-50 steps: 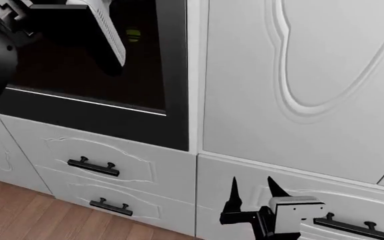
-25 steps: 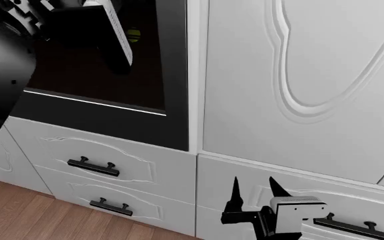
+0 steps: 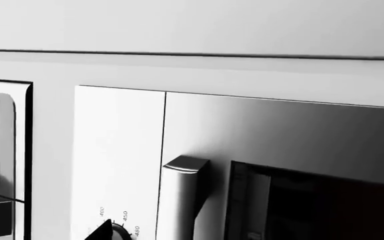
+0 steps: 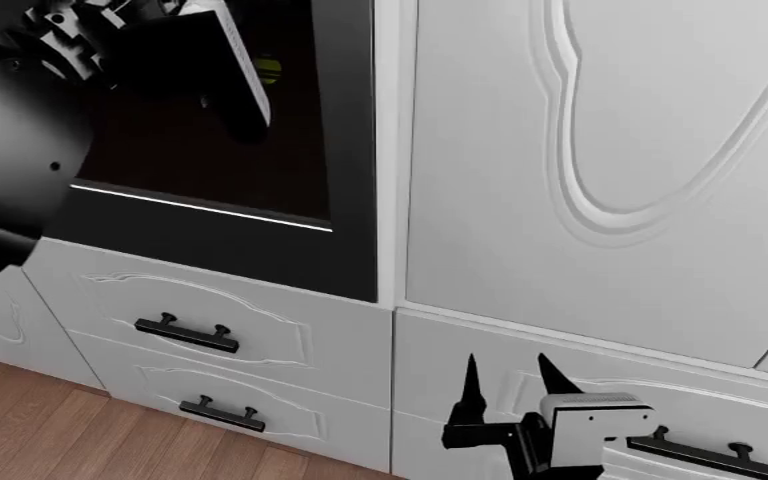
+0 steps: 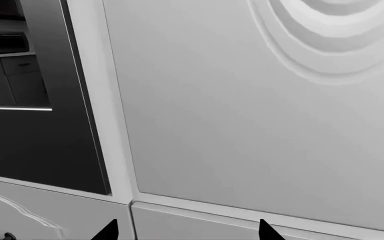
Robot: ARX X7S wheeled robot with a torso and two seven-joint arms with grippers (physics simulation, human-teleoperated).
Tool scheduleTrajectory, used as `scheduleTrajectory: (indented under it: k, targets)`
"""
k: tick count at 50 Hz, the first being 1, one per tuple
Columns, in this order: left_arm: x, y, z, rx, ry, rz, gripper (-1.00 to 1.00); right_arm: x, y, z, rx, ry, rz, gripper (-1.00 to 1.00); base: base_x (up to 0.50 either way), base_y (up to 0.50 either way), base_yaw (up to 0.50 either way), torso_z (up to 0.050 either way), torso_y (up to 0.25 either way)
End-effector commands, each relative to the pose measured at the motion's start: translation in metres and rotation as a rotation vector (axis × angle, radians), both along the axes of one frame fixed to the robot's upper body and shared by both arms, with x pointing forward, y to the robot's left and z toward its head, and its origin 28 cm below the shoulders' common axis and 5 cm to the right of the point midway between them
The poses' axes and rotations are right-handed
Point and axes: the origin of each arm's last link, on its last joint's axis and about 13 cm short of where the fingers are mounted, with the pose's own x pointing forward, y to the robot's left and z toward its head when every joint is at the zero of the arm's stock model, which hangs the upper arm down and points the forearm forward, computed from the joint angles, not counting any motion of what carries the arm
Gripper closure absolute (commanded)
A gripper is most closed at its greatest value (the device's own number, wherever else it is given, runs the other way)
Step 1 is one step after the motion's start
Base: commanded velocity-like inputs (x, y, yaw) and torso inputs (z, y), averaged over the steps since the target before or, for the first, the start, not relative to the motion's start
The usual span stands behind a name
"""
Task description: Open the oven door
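Note:
The oven door (image 4: 224, 250) is the black panel at the left of the head view, with dark glass and a thin silver stripe, and it stands shut. It also shows in the right wrist view (image 5: 38, 140). My left arm (image 4: 11, 150) is raised across its left part, the hand reaching up near the view's top. The left wrist view shows a silver bar handle (image 3: 180, 200) beside a dark window, with a temperature dial (image 3: 120, 233). One left fingertip (image 3: 102, 232) sits far off centre. My right gripper (image 4: 508, 383) hangs open and empty before a white drawer.
A white carved cabinet door (image 4: 598, 150) fills the right. Below the oven are white drawers with black bar handles (image 4: 187, 334) (image 4: 221, 413), and another handle (image 4: 704, 455) lies by the right gripper. Wooden floor (image 4: 37, 430) shows at the lower left.
My left arm has swung to the right across the oven door and now covers more of its left side. The right gripper has stayed put.

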Motion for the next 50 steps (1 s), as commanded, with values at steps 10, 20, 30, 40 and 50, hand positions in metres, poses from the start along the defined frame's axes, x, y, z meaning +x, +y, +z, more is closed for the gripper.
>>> scheduleTrajectory:
  k: [10, 20, 30, 40, 50]
  targets:
    - [0.018, 0.003, -0.005, -0.039, 0.017, 0.065, -1.0, 0.0, -0.001, 0.0, 0.001, 0.0, -0.002, -1.0, 0.0, 0.0, 0.0, 0.0, 0.0]
    - [0.024, 0.005, -0.004, -0.05, 0.019, 0.097, -1.0, -0.001, -0.001, 0.0, 0.002, 0.002, -0.005, -1.0, 0.0, 0.0, 0.0, 0.0, 0.0]
    - [0.027, 0.002, 0.004, -0.052, 0.013, 0.107, -1.0, -0.001, -0.001, 0.0, 0.003, -0.002, -0.007, -1.0, 0.0, 0.0, 0.0, 0.0, 0.0]
    - [0.03, 0.003, 0.006, -0.056, 0.008, 0.121, -1.0, -0.001, -0.001, 0.0, 0.002, 0.0, -0.007, -1.0, 0.0, 0.0, 0.0, 0.0, 0.0]
    - [0.032, 0.001, 0.01, -0.058, 0.0, 0.12, -1.0, -0.002, -0.001, 0.001, 0.002, -0.002, -0.006, -1.0, 0.0, 0.0, 0.0, 0.0, 0.0]
